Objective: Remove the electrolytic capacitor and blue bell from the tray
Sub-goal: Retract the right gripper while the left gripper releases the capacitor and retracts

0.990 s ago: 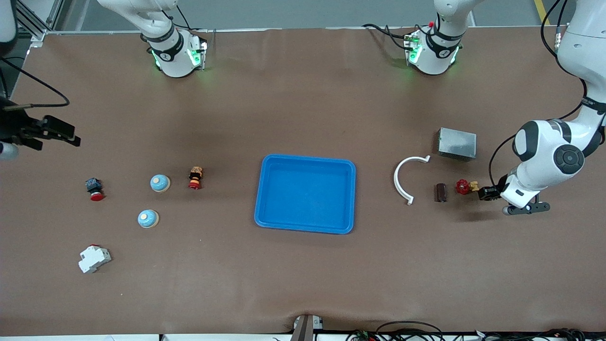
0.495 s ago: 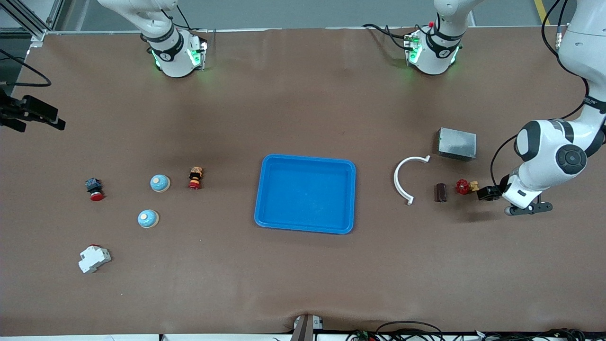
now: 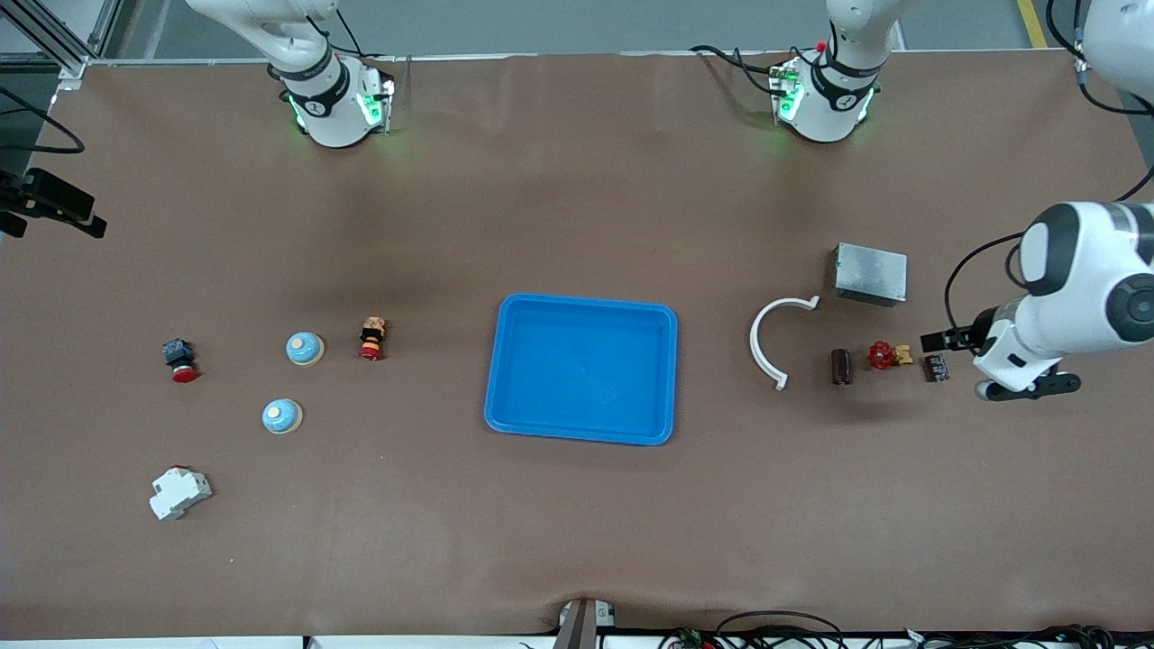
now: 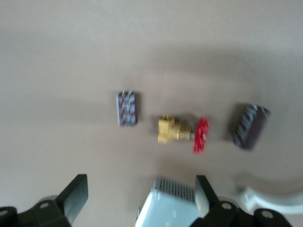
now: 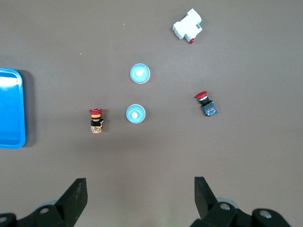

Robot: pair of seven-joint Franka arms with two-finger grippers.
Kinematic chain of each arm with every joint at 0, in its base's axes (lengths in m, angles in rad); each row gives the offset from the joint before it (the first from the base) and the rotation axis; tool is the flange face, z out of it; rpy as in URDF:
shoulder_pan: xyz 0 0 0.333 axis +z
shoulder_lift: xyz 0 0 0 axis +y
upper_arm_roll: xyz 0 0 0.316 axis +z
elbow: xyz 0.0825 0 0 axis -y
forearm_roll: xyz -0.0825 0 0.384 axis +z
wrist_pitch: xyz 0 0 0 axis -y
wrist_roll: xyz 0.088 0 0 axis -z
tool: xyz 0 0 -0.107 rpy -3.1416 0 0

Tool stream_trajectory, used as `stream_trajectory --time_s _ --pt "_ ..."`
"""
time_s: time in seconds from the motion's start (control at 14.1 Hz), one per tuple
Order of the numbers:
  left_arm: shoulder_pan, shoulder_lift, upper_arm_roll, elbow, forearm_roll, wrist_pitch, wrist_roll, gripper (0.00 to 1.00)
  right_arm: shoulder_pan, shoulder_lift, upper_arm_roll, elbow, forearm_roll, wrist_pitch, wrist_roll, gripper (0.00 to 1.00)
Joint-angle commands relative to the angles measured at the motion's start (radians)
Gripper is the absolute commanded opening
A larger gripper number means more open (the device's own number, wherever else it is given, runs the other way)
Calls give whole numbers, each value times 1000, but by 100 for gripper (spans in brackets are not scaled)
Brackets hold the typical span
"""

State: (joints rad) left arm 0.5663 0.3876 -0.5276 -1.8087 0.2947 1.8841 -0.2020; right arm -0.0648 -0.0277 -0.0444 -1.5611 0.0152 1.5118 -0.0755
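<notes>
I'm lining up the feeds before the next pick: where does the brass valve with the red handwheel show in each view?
Front view: brass valve between two dark capacitors, toward the left arm's end of the table.
Left wrist view: mid-picture, between the same two.
Right wrist view: not in it.
Shared landmark: white curved bracket.

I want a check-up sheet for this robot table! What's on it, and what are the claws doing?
Surface: brown table, blue tray in the middle, nothing in it.
Job's things: two blue bells toward the right arm's end; two dark capacitors toward the left arm's end.
Clutter: red-handled brass valve, white curved clip, grey metal box, two red push buttons, white breaker.
Grippers: left gripper open over the capacitors; right gripper open, high over the bells.
Cables: black cables at the table's near edge.
Surroundings: grey floor with a yellow line and a metal frame past the far edge.
</notes>
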Motion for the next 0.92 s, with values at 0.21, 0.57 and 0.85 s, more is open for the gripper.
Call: stream_trajectory --time_s 0.21,0.57,0.85 --pt "9 -102 -20 160 -112 -237 7 100 -9 -18 9 -1 -20 5 20 100" --pt "12 -254 -12 175 -189 -348 51 100 -7 -20 11 0 -15 27 20 100" --pt "55 -363 -11 187 -258 -440 145 100 -7 -26 11 -2 -14 34 20 100"
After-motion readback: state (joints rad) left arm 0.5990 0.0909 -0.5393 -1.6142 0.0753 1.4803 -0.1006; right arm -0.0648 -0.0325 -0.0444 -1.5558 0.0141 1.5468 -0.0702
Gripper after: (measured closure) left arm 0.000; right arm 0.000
